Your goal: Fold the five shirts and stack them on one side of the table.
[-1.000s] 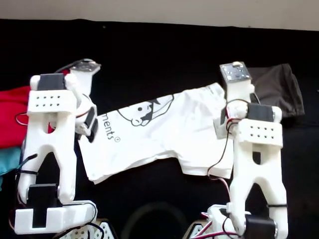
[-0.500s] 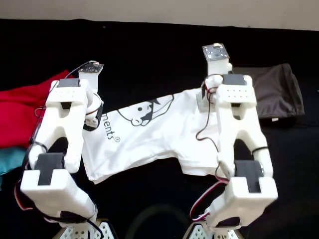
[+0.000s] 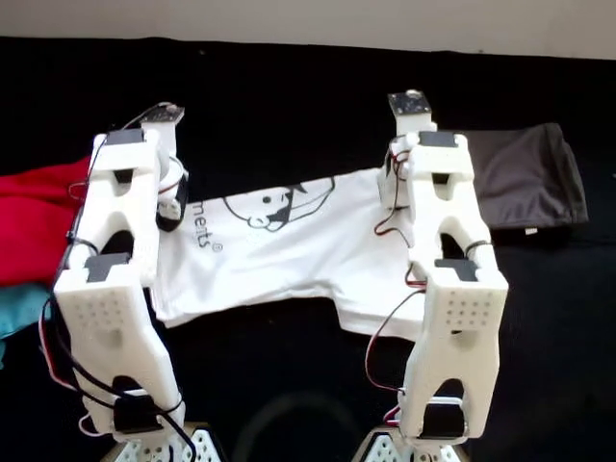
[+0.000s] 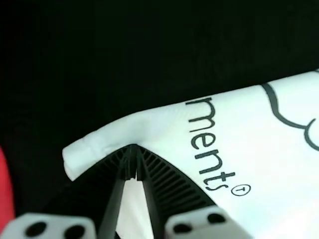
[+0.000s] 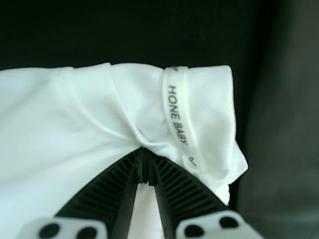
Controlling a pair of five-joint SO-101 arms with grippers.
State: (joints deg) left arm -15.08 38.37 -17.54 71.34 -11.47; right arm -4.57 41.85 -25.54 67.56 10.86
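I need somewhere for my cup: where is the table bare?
Bare: the table beyond the white shirt, and its near edge between the left arm and right arm. Crowded: the middle, where left gripper and right gripper pinch that shirt; red shirt and teal shirt at left, dark shirt at right.

You have a black table [image 3: 289,87] before you, its dark surface reaching both side edges of the high view. Along its far side you see a pale strip of wall [image 3: 308,19]. Near the front edge, a faint grey arc [image 3: 294,395] shows on the black.
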